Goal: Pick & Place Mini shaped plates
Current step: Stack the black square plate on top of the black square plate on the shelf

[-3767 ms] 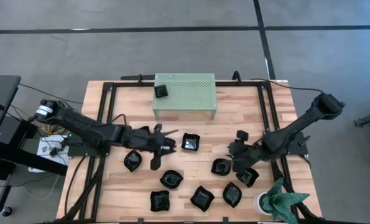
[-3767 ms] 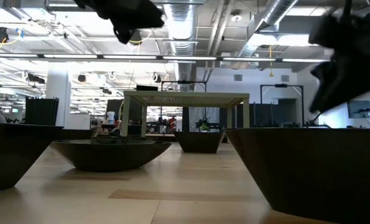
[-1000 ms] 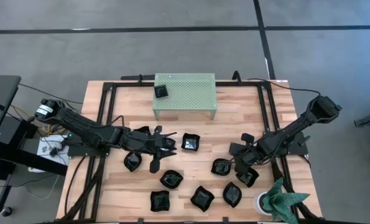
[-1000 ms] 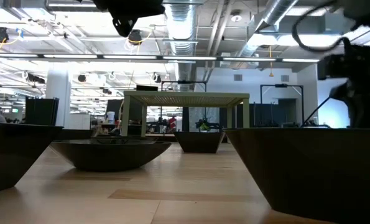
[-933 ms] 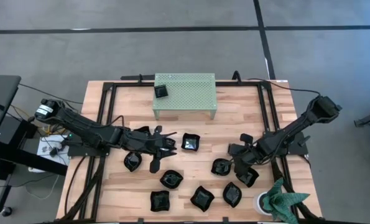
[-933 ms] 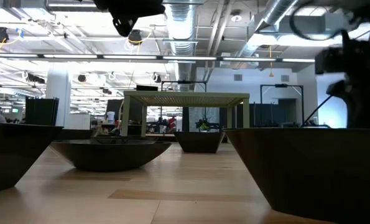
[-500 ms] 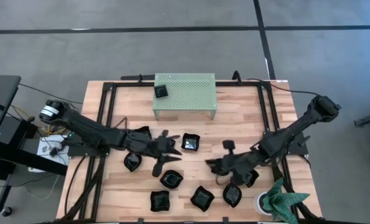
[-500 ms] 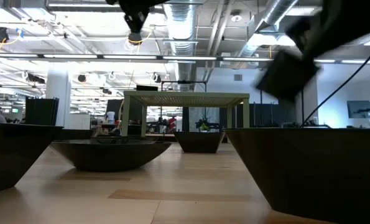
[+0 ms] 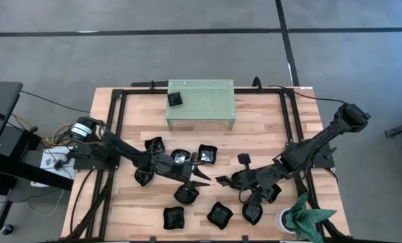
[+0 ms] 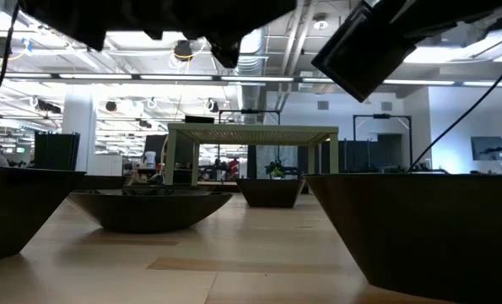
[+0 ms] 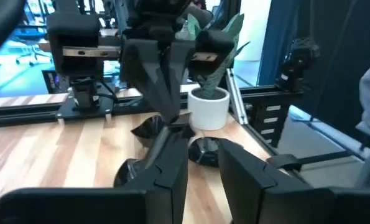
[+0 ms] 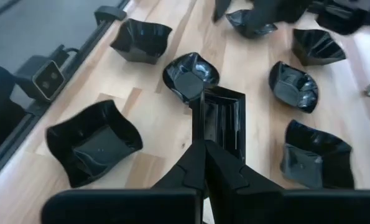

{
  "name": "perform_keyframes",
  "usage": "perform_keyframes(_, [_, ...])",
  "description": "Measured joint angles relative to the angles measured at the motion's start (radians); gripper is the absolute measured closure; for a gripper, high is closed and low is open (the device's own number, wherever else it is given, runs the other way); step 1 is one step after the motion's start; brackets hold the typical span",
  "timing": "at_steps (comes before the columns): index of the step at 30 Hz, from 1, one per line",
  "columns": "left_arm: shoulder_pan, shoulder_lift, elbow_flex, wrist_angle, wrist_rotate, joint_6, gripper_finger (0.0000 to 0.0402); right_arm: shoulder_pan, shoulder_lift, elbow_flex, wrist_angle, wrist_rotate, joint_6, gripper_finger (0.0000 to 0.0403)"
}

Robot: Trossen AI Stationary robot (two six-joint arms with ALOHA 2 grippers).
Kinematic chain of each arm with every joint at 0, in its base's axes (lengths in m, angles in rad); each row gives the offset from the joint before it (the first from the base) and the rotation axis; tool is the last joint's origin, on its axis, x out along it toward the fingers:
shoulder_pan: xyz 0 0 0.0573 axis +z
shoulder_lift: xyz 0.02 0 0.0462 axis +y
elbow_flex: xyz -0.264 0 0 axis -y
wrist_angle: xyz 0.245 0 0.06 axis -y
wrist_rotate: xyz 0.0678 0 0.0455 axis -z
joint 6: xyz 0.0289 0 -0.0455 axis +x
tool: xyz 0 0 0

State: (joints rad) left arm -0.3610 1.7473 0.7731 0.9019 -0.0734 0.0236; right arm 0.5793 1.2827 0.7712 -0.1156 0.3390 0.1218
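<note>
Several glossy black mini shaped plates (image 9: pixel 186 194) lie on the wooden table, and one (image 9: pixel 174 99) sits on the pale green stand (image 9: pixel 201 101). My right gripper (image 12: pixel 204 149) reaches in from the right to the table's middle (image 9: pixel 221 181). It is shut on a square plate (image 12: pixel 222 118), which shows high up in the low view (image 10: pixel 369 46). My left gripper (image 9: pixel 202 177) comes from the left and faces it closely. It is open (image 11: pixel 203 180), with nothing between its fingers. My right gripper pinches the square plate by one rim (image 12: pixel 219 142) between its two fingers. The fingers come from the table's right side, slanting down. The plate stands on edge ahead of the fingertips, tilted and lifted clear of the table.
Loose plates ring both grippers: near the front edge (image 9: pixel 219 213), by the left arm (image 9: pixel 144 177) and toward the stand (image 9: pixel 207 154). A white pot with a green plant (image 9: pixel 292 217) stands at the near right corner. Black rails (image 9: pixel 113 135) run along the table's sides.
My right gripper has lifted the square plate off the table's right part and carried it toward the left, to the middle. My left gripper has moved toward the right and near edge and now faces the right gripper. The other plates lie as before.
</note>
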Motion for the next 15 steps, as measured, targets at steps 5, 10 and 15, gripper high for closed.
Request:
perform_keyframes(5, [0.029, 0.051, 0.002, 0.060, -0.001, 0.006, 0.0311, -0.026, 0.000, 0.000, 0.007, -0.028, 0.000, 0.0402])
perform_keyframes(10, [0.052, 0.085, 0.034, 0.064, -0.001, -0.002, 0.0311, -0.048, 0.000, 0.000, 0.030, -0.028, 0.001, 0.0402])
perform_keyframes(15, [0.054, 0.104, 0.047, 0.057, -0.001, -0.002, 0.0311, -0.077, 0.000, 0.000, 0.039, -0.028, 0.003, 0.0402])
